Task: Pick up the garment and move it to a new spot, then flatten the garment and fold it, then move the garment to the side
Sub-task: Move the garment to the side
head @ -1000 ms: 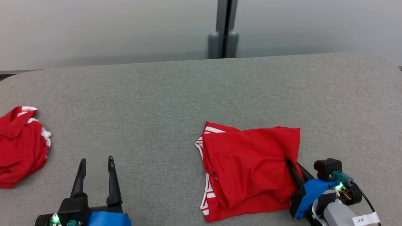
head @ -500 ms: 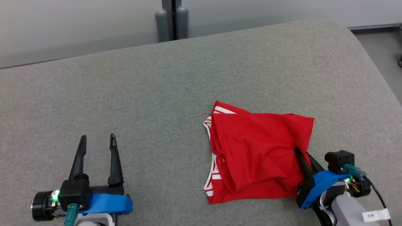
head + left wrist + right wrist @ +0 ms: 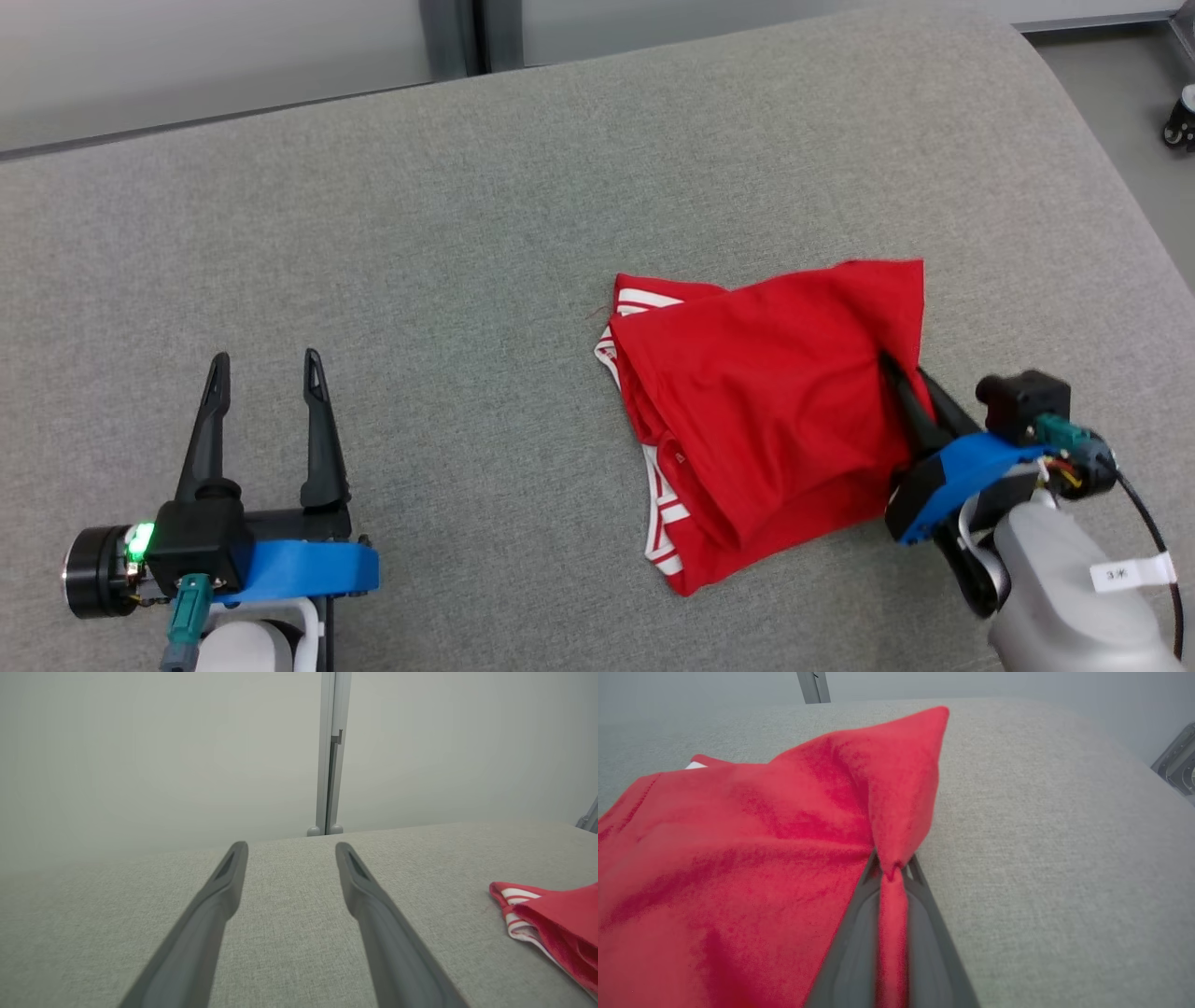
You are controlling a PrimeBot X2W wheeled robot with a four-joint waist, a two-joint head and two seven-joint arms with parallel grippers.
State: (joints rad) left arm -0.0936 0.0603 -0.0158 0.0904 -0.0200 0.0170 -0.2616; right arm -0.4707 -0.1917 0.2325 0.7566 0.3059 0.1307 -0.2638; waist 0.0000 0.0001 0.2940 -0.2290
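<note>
Red garment (image 3: 766, 401) looks light and limp, will bunch if dragged. Right hand (image 3: 901, 373) pinches a thin edge fold, fine as hold point; left hand (image 3: 265, 357) wide, empty

I see a grey fabric-covered table (image 3: 467, 233) with the folded red garment (image 3: 766, 401) lying right of its middle.

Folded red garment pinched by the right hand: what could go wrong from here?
1. The right hand is shut on a thin pinch of the garment near one corner; pulling may peel the top layer and undo the fold, or slip off.
2. The left hand is open and far off, so nothing steadies the other side.
3. The grey surface ends close on the right; cloth could spill over.
</note>
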